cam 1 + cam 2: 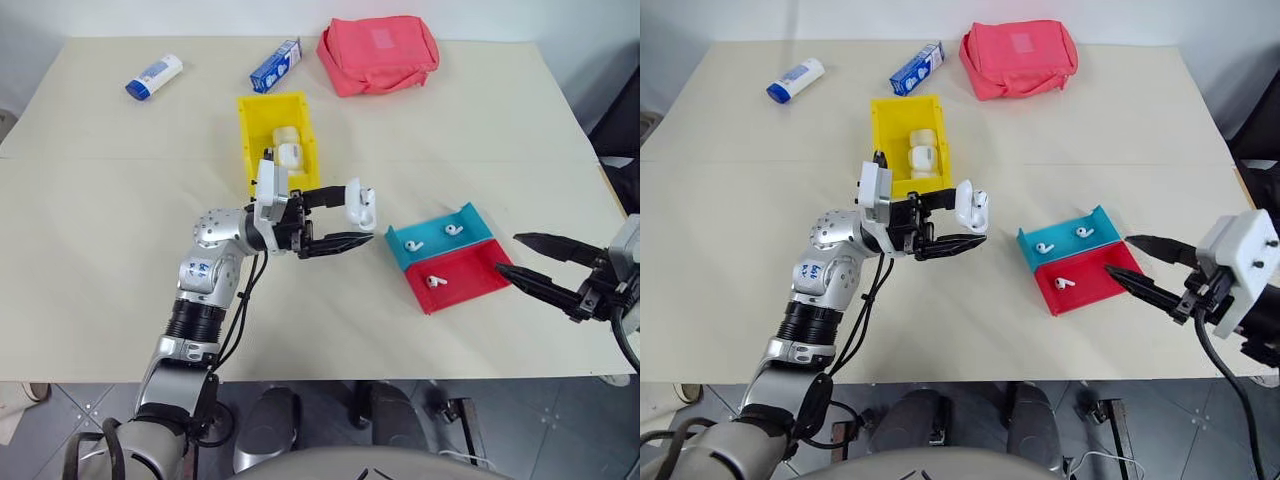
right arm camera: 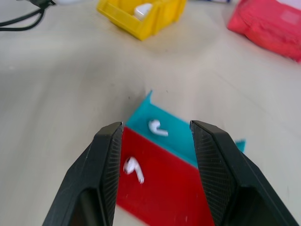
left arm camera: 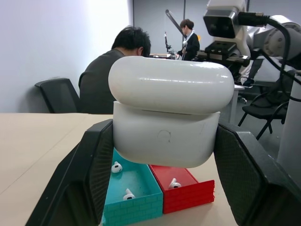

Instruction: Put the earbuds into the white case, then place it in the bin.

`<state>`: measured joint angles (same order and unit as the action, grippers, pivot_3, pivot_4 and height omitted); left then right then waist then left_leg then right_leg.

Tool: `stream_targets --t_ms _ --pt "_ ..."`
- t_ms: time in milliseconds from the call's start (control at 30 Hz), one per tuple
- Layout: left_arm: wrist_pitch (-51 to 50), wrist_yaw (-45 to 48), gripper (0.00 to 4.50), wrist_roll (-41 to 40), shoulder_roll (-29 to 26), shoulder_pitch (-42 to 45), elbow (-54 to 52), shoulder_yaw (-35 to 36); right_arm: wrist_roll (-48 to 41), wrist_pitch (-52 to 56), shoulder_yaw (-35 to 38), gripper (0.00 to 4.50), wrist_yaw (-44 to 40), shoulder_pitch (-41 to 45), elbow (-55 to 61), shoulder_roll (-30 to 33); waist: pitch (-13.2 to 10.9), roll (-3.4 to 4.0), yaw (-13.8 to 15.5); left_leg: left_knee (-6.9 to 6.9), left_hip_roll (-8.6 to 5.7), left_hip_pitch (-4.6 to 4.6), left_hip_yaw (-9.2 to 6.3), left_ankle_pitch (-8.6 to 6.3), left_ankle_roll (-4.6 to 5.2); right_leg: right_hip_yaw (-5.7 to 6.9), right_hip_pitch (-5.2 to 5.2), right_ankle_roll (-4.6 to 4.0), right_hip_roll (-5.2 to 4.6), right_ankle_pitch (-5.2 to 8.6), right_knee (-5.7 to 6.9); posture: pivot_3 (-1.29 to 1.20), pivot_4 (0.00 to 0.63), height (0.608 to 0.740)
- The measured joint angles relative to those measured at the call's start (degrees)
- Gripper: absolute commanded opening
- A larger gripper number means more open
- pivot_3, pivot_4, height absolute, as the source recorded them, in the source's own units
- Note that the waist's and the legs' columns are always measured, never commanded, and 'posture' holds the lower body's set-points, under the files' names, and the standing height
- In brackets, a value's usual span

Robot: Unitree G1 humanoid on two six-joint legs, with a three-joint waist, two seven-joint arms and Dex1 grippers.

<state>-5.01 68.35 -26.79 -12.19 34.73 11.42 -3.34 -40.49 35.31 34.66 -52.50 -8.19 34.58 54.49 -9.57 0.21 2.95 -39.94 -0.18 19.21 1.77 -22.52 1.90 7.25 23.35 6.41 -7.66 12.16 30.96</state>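
The left gripper (image 1: 352, 226) is clamped on the white case (image 1: 362, 208), its jaws closed against the case's two sides. The case is held above the tabletop (image 1: 100, 250) near the centre of the scene; the left wrist view shows its lid wide open. The right gripper (image 1: 518, 254) hangs empty at about 4 o'clock, its jaws roughly half parted, pointing toward the trays.

The blue tray (image 1: 470, 218) and the red tray (image 1: 480, 285) lie side by side, touching, between the two grippers. Two earbuds (image 1: 413, 244) rest in the blue tray; a third earbud (image 1: 435, 281) rests in the red tray.

The bin (image 1: 252, 140) stands at 12 o'clock of the left gripper and already contains white objects. Further away, at 12 to 1 o'clock, lie a blue-and-white box (image 1: 276, 65) and a pink pouch (image 1: 378, 54). A white tube with a blue cap (image 1: 153, 77) lies at 10 o'clock.
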Motion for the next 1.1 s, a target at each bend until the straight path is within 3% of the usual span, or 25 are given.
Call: stream_targets --t_ms 233,633,833,1100 --pt "-0.5 -0.8 2.80 0.0 -0.4 -2.0 -2.0 0.0 10.3 -2.6 -17.4 2.38 -3.4 11.9 -14.0 8.0 0.0 0.01 0.0 0.00 -0.03 0.03 0.02 0.02 0.03 0.05 0.04 -0.04 -0.03 -0.03 -0.02 0.00 0.150 0.740" --pt "-1.4 -3.4 2.80 0.0 -2.0 -5.2 -6.6 0.1 26.4 -6.8 -43.2 2.38 -16.3 39.9 -35.2 8.8 0.0 0.12 -0.9 0.03 0.01 0.04 0.02 0.05 -0.05 0.11 0.05 0.02 -0.01 -0.12 0.01 0.00 0.150 0.740" --pt "-1.4 -4.5 2.80 0.0 -2.0 -6.1 -7.2 0.0 33.0 -10.4 -49.9 2.38 -19.6 50.0 -45.3 3.3 0.0 0.14 -1.6 0.05 0.01 0.05 0.03 0.09 -0.16 0.15 0.05 0.07 0.02 -0.15 0.12 0.00 0.150 0.740" --pt "-1.4 -4.5 2.80 0.0 -2.1 -6.8 -8.6 -0.1 41.0 -9.8 -55.4 2.38 -22.8 56.3 -53.8 -0.1 0.0 0.22 -1.7 0.04 0.00 0.05 0.04 0.11 -0.20 0.14 0.04 0.08 0.03 -0.16 0.14 0.00 0.150 0.740"
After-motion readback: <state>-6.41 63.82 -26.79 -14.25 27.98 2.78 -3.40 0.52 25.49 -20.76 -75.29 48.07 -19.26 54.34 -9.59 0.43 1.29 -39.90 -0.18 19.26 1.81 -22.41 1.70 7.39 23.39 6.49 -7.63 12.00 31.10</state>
